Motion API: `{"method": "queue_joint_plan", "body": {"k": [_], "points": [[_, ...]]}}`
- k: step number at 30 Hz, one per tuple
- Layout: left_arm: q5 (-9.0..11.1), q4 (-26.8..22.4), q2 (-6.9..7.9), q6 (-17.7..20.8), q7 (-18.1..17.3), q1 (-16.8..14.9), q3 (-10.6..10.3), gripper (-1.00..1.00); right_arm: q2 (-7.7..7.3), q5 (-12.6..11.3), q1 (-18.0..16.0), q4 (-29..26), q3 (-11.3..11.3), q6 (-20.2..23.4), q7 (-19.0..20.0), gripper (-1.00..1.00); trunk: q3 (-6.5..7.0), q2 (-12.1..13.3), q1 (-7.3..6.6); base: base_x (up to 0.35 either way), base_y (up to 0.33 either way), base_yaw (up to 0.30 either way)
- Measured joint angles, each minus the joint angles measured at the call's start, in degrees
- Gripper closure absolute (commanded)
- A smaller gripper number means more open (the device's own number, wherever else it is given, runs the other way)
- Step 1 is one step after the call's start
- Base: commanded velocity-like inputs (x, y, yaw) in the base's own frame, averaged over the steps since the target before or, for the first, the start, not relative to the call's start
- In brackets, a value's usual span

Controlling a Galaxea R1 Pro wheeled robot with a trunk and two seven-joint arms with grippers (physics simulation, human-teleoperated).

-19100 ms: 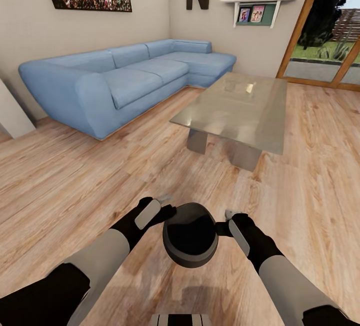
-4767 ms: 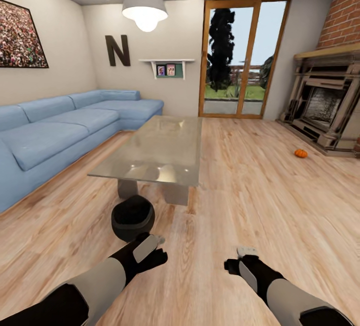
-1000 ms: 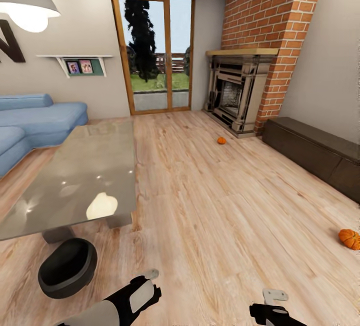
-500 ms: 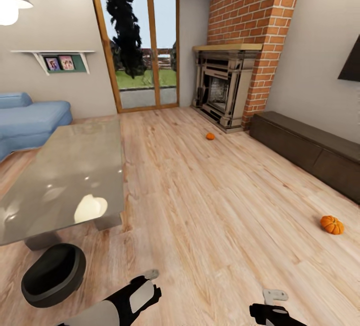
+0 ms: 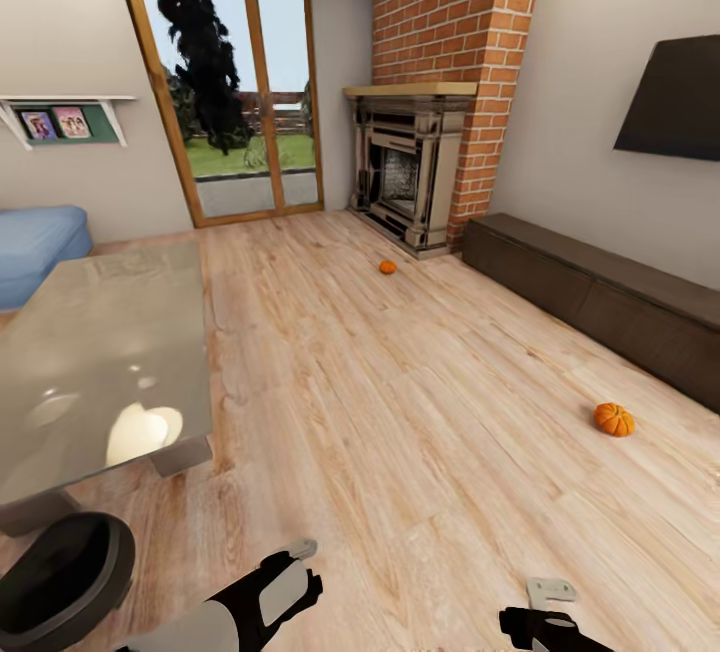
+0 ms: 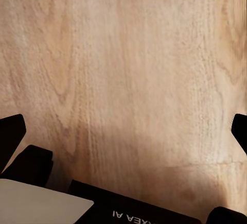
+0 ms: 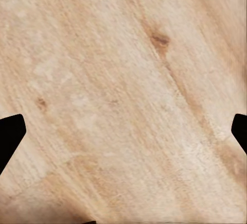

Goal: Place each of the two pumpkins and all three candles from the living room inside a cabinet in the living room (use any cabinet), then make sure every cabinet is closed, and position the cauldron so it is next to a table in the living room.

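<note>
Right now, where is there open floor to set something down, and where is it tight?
The widest bare floor lies between the glass table and the dark cabinet, broken only by the near pumpkin and the far pumpkin near the fireplace. It is tight at the table's near corner, where the cauldron sits.

Bare wooden floor (image 5: 400, 412) runs open through the middle. The glass table (image 5: 90, 362) and cauldron (image 5: 55, 582) block the near left; the cabinet (image 5: 600, 302) lines the right wall.
</note>
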Motion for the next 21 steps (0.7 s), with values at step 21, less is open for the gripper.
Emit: {"method": "queue_joint_plan", "body": {"k": [21], "points": [[0.0,0.0,0.06,0.0,0.0,0.0,0.0,-1.0,0.06,0.0,0.0,0.0,0.06,-0.02,0.06,-1.0,-0.01,0.0,0.0,0.0,0.0,-0.293]]}}
